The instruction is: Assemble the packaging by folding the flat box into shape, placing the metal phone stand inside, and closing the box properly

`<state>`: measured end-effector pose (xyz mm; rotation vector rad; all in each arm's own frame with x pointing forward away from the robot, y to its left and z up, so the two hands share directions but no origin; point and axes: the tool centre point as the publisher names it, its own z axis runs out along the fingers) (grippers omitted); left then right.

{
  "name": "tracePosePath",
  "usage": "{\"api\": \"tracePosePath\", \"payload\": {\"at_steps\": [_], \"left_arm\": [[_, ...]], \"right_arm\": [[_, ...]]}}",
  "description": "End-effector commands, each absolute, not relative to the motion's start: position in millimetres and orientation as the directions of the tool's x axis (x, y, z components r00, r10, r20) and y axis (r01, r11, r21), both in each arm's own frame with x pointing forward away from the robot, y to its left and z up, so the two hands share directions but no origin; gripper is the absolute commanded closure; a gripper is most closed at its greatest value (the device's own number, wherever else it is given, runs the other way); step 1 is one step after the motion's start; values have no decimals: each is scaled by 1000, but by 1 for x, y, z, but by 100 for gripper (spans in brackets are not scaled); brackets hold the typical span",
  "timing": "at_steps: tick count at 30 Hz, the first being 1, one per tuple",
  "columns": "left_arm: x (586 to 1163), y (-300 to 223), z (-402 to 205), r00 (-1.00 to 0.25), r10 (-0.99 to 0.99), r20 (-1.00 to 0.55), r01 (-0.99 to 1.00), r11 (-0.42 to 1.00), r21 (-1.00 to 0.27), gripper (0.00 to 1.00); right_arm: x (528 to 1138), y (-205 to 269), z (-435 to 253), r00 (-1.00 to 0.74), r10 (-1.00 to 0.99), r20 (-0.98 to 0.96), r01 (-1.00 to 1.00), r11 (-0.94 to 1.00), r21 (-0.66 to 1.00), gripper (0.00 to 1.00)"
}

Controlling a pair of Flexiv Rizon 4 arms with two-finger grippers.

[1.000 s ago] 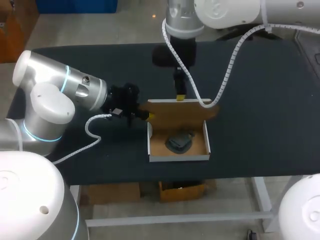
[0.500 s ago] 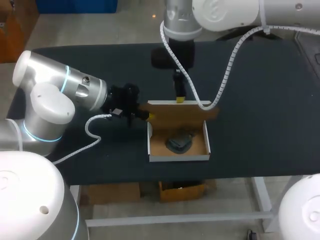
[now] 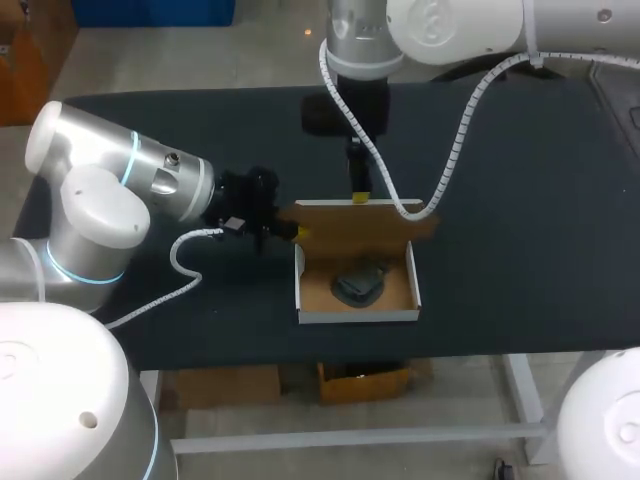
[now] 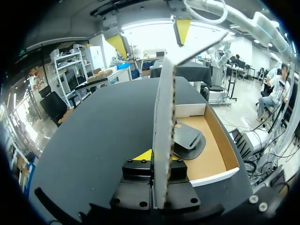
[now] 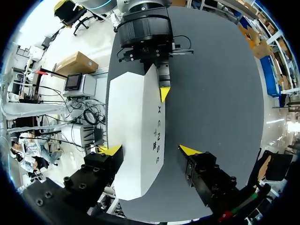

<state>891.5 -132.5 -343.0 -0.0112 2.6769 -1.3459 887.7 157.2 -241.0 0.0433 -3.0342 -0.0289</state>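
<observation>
Box: an open cardboard box (image 3: 357, 315), white outside and brown inside, sits near the front middle of the dark table (image 3: 520, 250). Its 4 walls are already folded up.

Phone stand: a dark metal phone stand (image 3: 360, 284) lies on the floor of the box, about in the middle and clear of the walls.

Lid: the lid (image 3: 350, 222) rises from the box's back wall and stands close to upright. The box is wide open on top.

Left gripper: the left gripper (image 3: 292, 232) comes in from the left at the lid's left side edge. In the left wrist view the lid's edge runs between its 2 fingers, which look pressed on both faces, so it seems to be clamping the lid.

Right gripper: the right gripper (image 5: 151, 150) hangs from above over the lid's top edge. Its 2 fingers are spread wide, 1 on each side of the lid, and they hold nothing. Whether a tip brushes the lid is unclear.

Step in hand: folding and loading look done. The closing step is in hand, with the lid propped up and not yet lowered.

Next move: likely the lid must swing forward and down over the stand. The left gripper would need to let go or follow the swing, while the right gripper presses from behind and above. The free edge then needs seating at the front wall.

Risk: pushing too hard could slide the light box forward.
</observation>
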Motion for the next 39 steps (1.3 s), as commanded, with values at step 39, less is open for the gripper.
{"api": "tracePosePath", "payload": {"at_steps": [39], "left_arm": [[891,-133,-347,-989,-72,-126,58,598,-799,100]], "right_arm": [[888,154,-252,-999,18,41,18,1000,-7,19]]}}
